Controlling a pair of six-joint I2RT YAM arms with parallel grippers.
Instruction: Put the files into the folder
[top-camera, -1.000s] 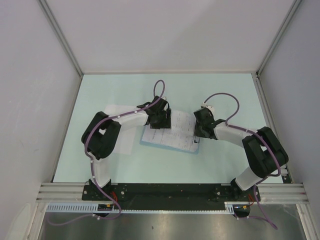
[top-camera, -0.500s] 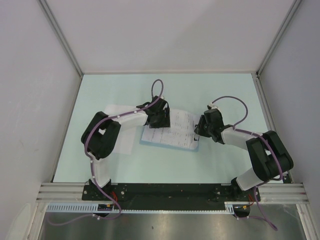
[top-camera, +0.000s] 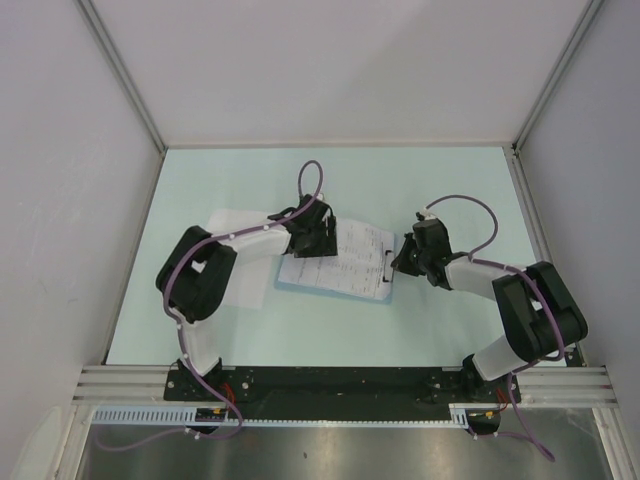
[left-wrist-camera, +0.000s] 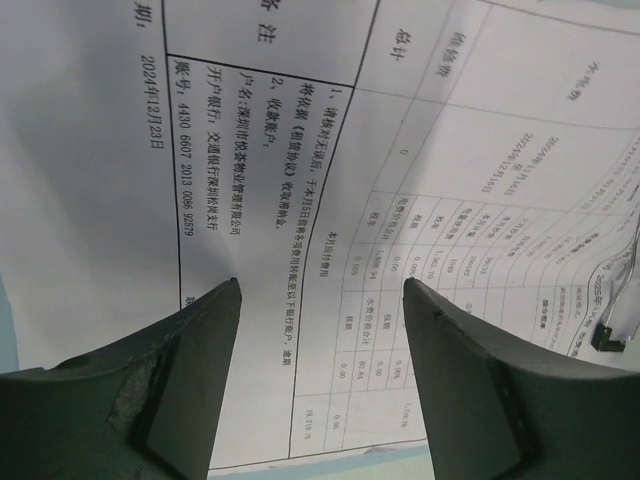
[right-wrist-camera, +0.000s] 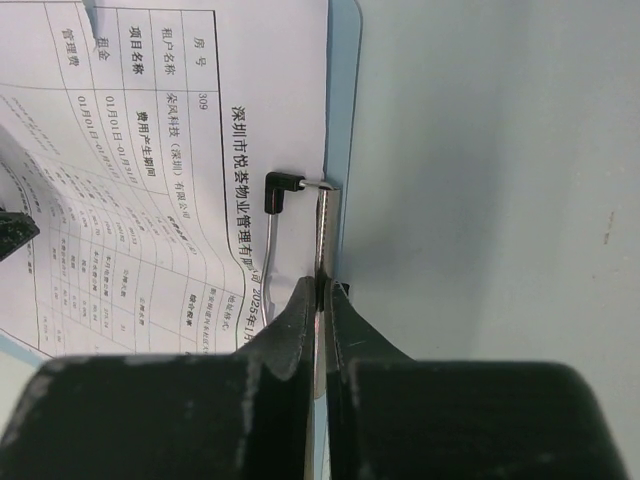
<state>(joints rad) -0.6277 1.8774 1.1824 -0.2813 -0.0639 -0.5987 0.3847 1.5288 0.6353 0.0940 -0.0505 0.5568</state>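
Observation:
The files (top-camera: 345, 262) are white printed sheets lying on the folder (top-camera: 330, 294), a pale-blue board that shows as a thin rim (right-wrist-camera: 343, 100) round the paper. At the folder's right edge sits a metal clip (right-wrist-camera: 325, 215) with a black-tipped wire arm (right-wrist-camera: 278, 190). My right gripper (right-wrist-camera: 318, 288) is shut on the clip's metal bar, seen from above at the folder's right side (top-camera: 398, 262). Over the sheets' left part (left-wrist-camera: 300, 150), my left gripper (left-wrist-camera: 320, 290) hangs open with nothing between its fingers; the folder's near rim (left-wrist-camera: 340, 466) shows just below it.
Another white sheet (top-camera: 238, 222) lies on the mint tabletop (top-camera: 440, 180) under the left arm, left of the folder. White walls and metal rails (top-camera: 130, 90) close in the table on three sides.
My right gripper stayed at the folder's right edge and closed on the clip. The left gripper shifted slightly left over the sheets and stayed open.

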